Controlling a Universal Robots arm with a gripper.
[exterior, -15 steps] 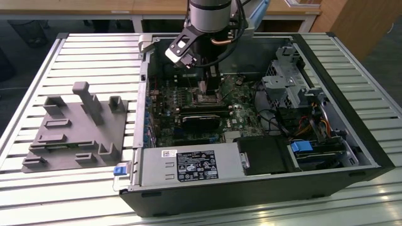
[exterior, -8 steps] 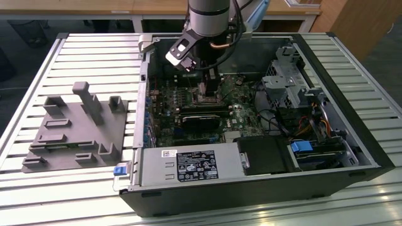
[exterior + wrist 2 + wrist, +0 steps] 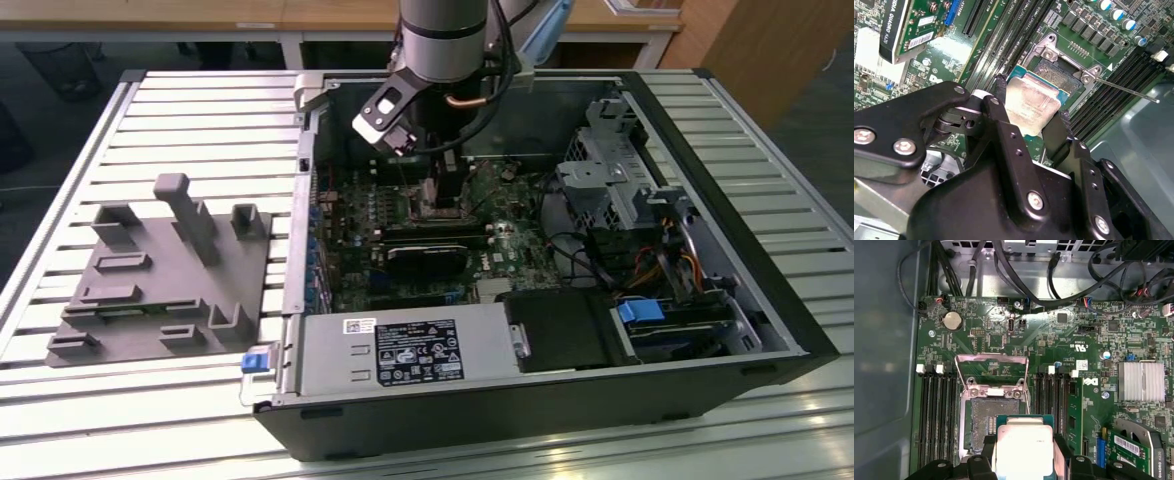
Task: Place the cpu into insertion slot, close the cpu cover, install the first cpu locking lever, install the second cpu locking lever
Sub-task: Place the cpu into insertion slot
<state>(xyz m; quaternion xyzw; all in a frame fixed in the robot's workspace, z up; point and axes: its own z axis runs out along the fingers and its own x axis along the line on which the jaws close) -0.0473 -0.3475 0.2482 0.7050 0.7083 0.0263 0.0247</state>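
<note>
At the left of the exterior view, a grey moulded fixture point(image 3: 160, 265) lies on the slatted table point(image 3: 200, 110). Mid-frame stands the open computer case point(image 3: 534, 400), and the arm point(image 3: 447, 40) reaches down into it from the top centre. In both wrist views the gripper point(image 3: 1031, 102) is closed part-way, pinching the cpu point(image 3: 1024, 450) by two edges. The cpu sits partly over the bare insertion slot point(image 3: 986, 422), and the cpu cover point(image 3: 992, 358) is swung open.

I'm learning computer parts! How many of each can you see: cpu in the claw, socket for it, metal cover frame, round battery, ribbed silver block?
cpu: 1
insertion slot: 1
cpu cover: 1
round battery: 1
ribbed silver block: 1
Total: 5
</note>
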